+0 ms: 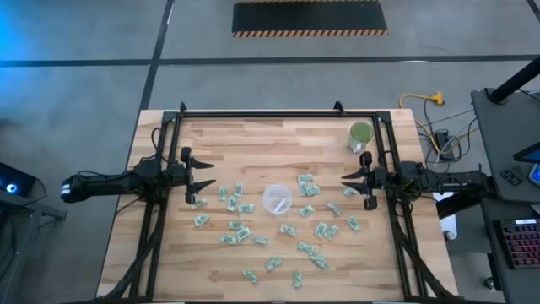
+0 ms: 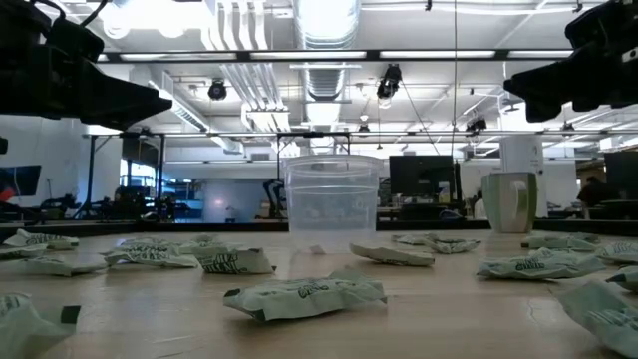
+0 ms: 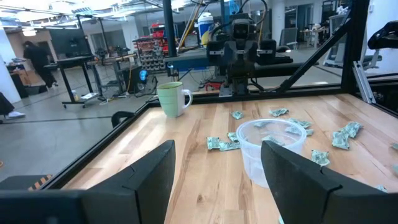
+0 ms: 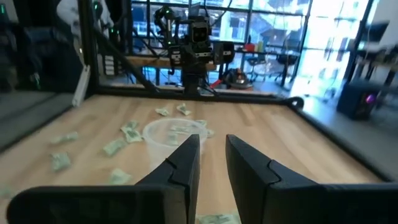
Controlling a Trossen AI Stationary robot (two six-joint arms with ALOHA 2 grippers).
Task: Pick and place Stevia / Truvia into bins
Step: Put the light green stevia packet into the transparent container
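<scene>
Several pale green and white Stevia packets (image 1: 312, 187) lie flat, scattered over the wooden table around a clear round plastic cup (image 1: 277, 200). The cup stands upright on its base near the table's middle (image 2: 332, 204). My left gripper (image 1: 207, 176) hovers above the table to the cup's left, its fingers partly open (image 3: 217, 152). My right gripper (image 1: 344, 182) hovers to the cup's right and faces it, with only a narrow gap between its fingers (image 4: 212, 142). Neither holds anything. Both wrist views show the cup (image 3: 270, 149) (image 4: 165, 134) and packets (image 3: 221, 144) (image 4: 118, 146) ahead.
A green mug with a white handle (image 1: 361, 135) stands near the table's far right corner, behind my right gripper. A black frame (image 1: 278, 114) runs along the table's far edge and sides. Packets (image 2: 304, 296) also lie close to the near edge. A person stands in the room beyond (image 3: 34, 59).
</scene>
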